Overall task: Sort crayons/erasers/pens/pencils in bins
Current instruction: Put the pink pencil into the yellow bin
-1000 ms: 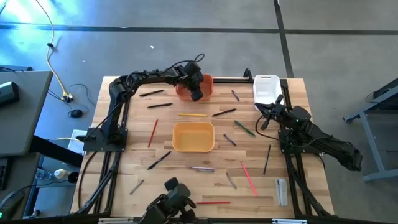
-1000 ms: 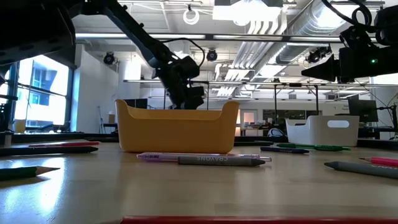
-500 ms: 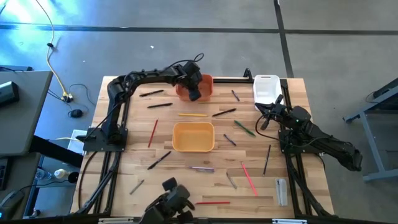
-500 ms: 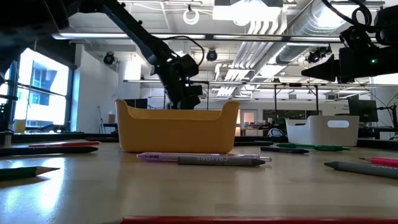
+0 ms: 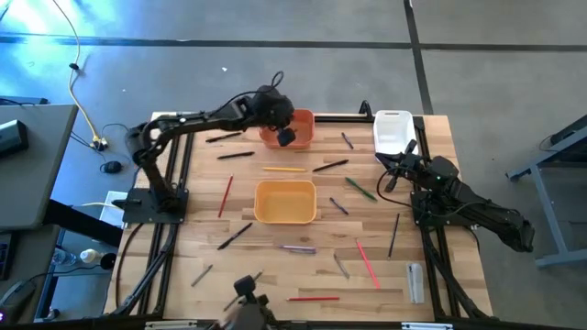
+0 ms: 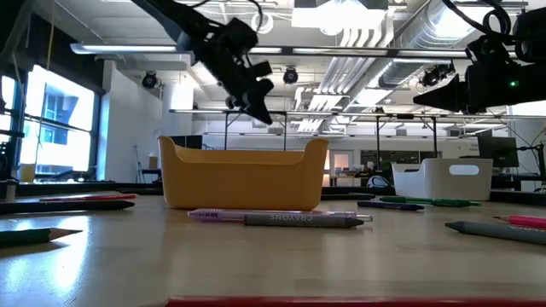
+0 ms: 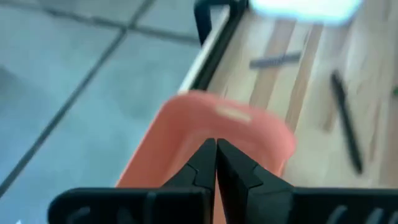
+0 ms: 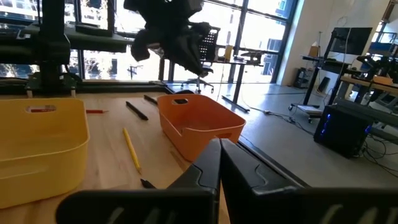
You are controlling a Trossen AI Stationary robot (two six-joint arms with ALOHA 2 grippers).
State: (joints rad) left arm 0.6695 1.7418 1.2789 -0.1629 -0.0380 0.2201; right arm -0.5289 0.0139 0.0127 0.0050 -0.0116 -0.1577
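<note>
Three bins stand on the wooden table: an orange one (image 5: 295, 122) at the far edge, a yellow-orange one (image 5: 285, 202) in the middle and a white one (image 5: 393, 131) at the far right. Several sticks lie flat around them, among them a yellow pencil (image 5: 284, 169), a red one (image 5: 225, 195), a black pen (image 5: 330, 166) and a green one (image 5: 360, 189). My left gripper (image 5: 286, 137) hangs shut and empty above the orange bin (image 7: 217, 124). My right gripper (image 5: 387, 180) waits shut and empty near the white bin, right of the green stick.
More sticks lie near the front edge: a grey crayon and a purple pen (image 6: 281, 218), a pink stick (image 5: 367, 261) and a red one (image 5: 312, 298). A silvery object (image 5: 415, 280) lies at the near right. Black frame rails (image 5: 174, 183) run along both sides.
My left gripper has risen well above the orange bin and tipped, staying over it, while that arm's elbow has swung toward the table's left edge. The right arm has kept still.
</note>
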